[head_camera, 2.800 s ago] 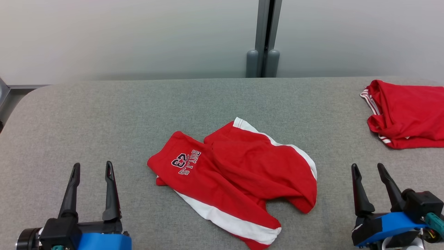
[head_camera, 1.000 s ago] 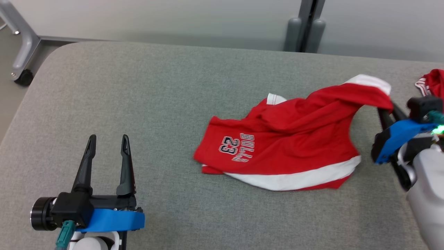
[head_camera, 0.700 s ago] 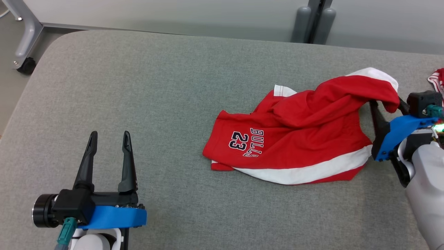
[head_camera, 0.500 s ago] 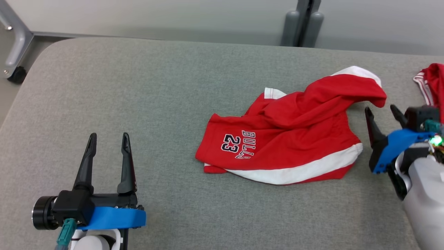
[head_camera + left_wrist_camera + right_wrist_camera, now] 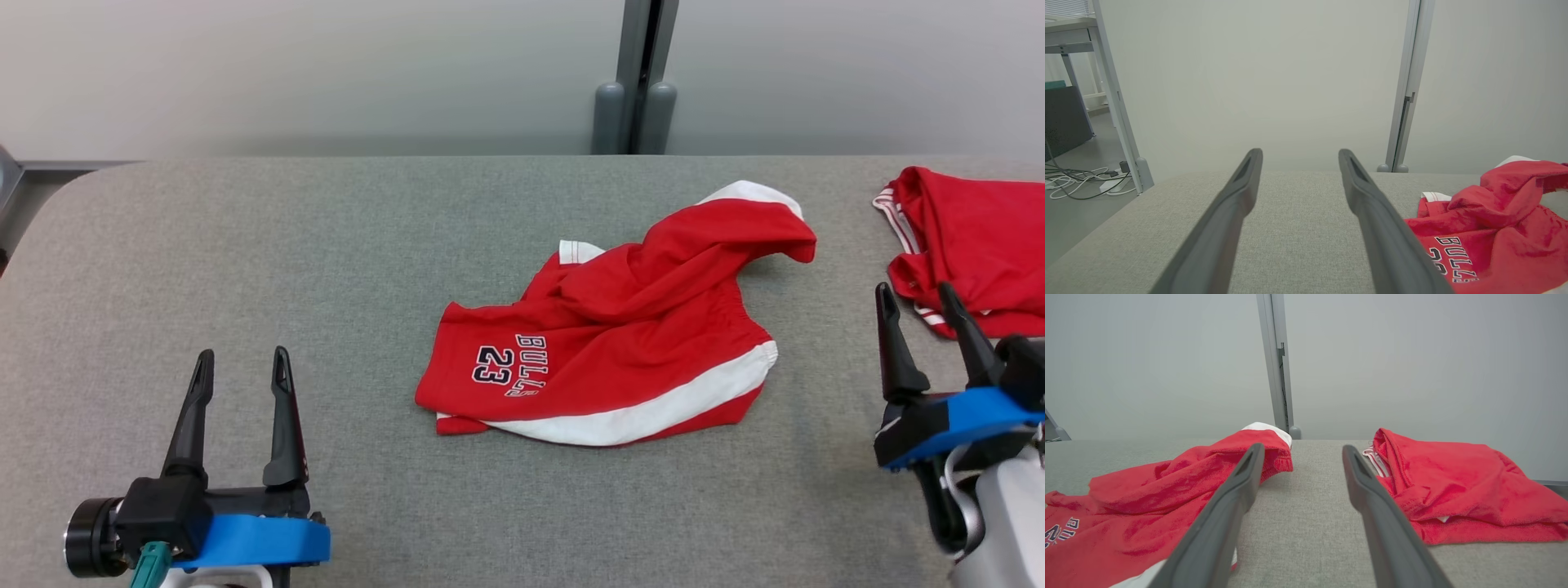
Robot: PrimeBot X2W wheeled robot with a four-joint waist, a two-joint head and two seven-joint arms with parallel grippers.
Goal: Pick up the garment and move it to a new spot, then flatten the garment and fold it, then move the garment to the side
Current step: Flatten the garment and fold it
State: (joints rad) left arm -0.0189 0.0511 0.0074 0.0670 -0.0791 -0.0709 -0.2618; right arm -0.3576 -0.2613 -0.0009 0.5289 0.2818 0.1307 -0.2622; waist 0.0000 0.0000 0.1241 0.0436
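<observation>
Left end effector (image 5: 242, 354) and right end effector (image 5: 913, 289) spread, empty; shorts (image 5: 620, 343) bunched, the other garment (image 5: 976, 237) cut off.

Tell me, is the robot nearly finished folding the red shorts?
Not yet. Done: the red shorts have been pulled to a new spot and let go. In hand: nothing; the left gripper and right gripper are both open, off the cloth. To do: the shorts lie rumpled, so flattening, folding and moving aside remain.
</observation>
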